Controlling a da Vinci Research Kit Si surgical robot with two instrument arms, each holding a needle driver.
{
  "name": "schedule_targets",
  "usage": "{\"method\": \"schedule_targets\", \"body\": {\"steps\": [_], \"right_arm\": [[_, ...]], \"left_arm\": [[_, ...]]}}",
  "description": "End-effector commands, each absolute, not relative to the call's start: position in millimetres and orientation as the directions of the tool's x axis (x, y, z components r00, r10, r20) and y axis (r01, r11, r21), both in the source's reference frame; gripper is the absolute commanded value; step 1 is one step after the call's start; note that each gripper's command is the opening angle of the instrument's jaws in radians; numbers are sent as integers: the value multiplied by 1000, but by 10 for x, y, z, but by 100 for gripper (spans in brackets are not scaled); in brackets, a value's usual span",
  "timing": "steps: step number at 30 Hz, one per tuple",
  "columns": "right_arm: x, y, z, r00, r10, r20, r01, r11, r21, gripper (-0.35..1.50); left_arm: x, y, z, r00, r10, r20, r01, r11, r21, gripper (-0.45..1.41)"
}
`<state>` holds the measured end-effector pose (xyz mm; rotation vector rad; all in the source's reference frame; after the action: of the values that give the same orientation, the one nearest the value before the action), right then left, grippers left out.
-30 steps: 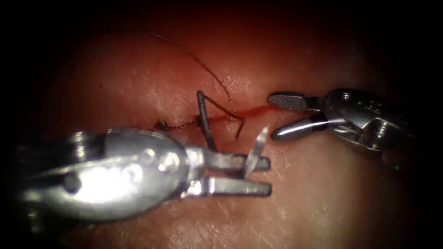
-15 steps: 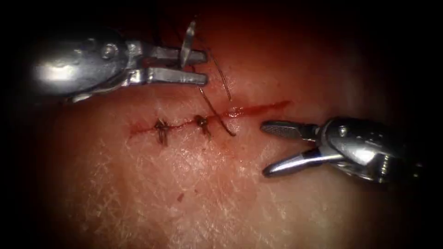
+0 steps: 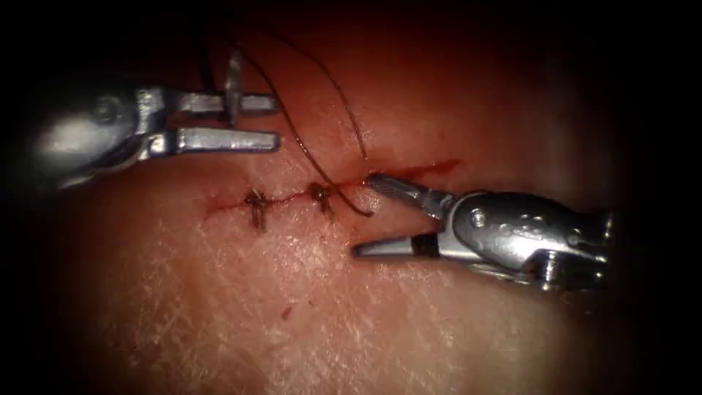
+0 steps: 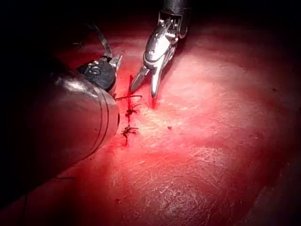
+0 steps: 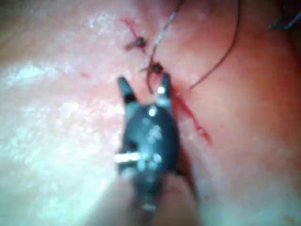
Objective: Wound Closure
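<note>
Endoscope view: left tool (image 3: 276, 121) sits toward the tissue's (image 3: 365, 329) far-left edge, beyond the left end of the cut (image 3: 417, 172). The needle (image 3: 234, 77) stands across its upper jaw near mid-curve, free of the tissue. A gap shows between the jaws, but the needle has travelled with them over the last second, so I judge it gripped.

Thread (image 3: 292, 132) runs from the needle down to the near side of the cut, just right of the second of two tied stitches (image 3: 319, 194). A loose arc lies just right of it.

Right tool (image 3: 369, 216): jaws spread wide, holding nothing. The upper tip touches or hovers just over the cut right of the stitches; the lower tip is on the near side.

Step, as judged: the left tool has carried the needle up and away, drawing thread through.

- Keep the pull in line with where the thread leaves the tissue, and slow.
- Keep the needle tip off the tissue.
- Watch that the loose arc does not snag on the right tool's open jaws.

Hard to make out:
- The needle's ends fade into the dark far edge, so tip and swage cannot be told apart.
- Exact contact of the jaws on the needle is unclear.
- In the right wrist view the thread's path past the jaws is blurred.
- Whether the right upper tip presses the tissue is unclear.
</note>
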<state>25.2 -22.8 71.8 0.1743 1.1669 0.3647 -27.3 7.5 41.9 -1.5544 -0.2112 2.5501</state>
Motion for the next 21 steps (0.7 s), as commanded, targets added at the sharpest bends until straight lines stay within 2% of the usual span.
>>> {"method": "schedule_targets", "body": {"steps": [1, 3, 4, 6, 7, 8, 9, 21], "right_arm": [[264, -236, 734, 351, 362, -863, -181, 931, 317, 71], [267, -239, 743, 366, 355, -860, -176, 934, 310, 64], [269, -241, 751, 384, 348, -855, -167, 937, 306, 54], [269, -242, 754, 387, 345, -855, -163, 938, 305, 51], [268, -244, 758, 403, 339, -850, -148, 941, 305, 34], [266, -244, 760, 414, 337, -846, -144, 941, 305, 26], [261, -245, 761, 454, 319, -832, -122, 947, 297, -35], [227, -245, 753, 491, 298, -819, -105, 953, 284, -35]], "left_arm": [[-279, 74, 428, -436, 194, -879, -48, -980, -193, -45], [-280, 73, 428, -420, 199, -885, -48, -979, -198, -45], [-280, 73, 429, -417, 199, -887, -48, -979, -197, -45], [-280, 73, 429, -413, 199, -889, -48, -979, -197, -45], [-280, 73, 429, -411, 199, -890, -49, -979, -196, -45], [-280, 73, 429, -411, 199, -890, -49, -979, -196, -45], [-280, 73, 428, -403, 204, -892, -46, -978, -203, -45], [-289, 66, 428, -390, 201, -898, -34, -978, -204, -45]]}}
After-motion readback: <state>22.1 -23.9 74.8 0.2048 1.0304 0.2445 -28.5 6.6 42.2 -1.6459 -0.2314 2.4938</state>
